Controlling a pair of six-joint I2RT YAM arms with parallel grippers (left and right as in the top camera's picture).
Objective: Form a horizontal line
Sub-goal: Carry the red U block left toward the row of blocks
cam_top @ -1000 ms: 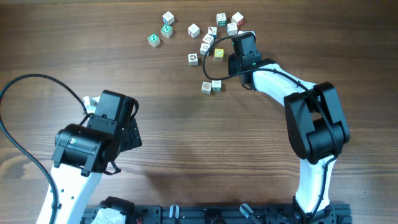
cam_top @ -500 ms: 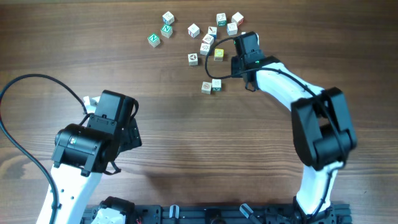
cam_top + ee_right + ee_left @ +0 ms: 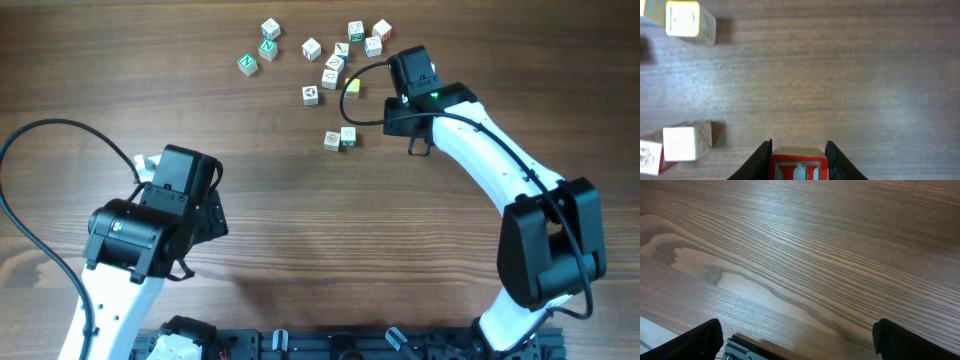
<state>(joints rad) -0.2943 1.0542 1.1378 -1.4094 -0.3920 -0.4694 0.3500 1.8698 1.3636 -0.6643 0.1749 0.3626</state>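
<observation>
The right gripper point(image 3: 798, 152) is clamped on a small white wooden cube with a red "U" point(image 3: 798, 167), one black finger point(image 3: 761, 159) pressed to each side. From overhead it sits near a small yellow cube point(image 3: 352, 87), below a loose scatter of lettered wooden cubes point(image 3: 330, 62). The horizontal line is unfinished: only a pair of tiny white wooden cubes point(image 3: 340, 138), one with a brownish picture and one with green markings, lie touching side by side on the brown wooden table point(image 3: 300, 230), apart from the held cube. The left gripper point(image 3: 797, 341) hangs spread wide and empty over bare wood.
</observation>
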